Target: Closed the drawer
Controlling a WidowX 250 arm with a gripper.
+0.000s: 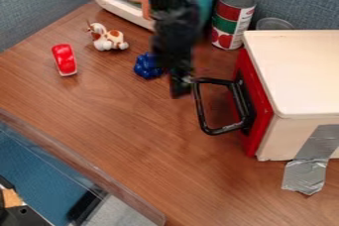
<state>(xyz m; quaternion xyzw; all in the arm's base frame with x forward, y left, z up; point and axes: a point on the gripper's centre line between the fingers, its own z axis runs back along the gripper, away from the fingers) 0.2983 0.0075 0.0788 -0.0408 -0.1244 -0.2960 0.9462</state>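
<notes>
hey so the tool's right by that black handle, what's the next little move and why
I'd probably ease the tool slightly left, away from the black handle. The red front appears to sit against the cream box with no gap showing, so more pushing seems needless. The tool hangs beside the handle's outer corner; I can't tell if they touch.
</notes>
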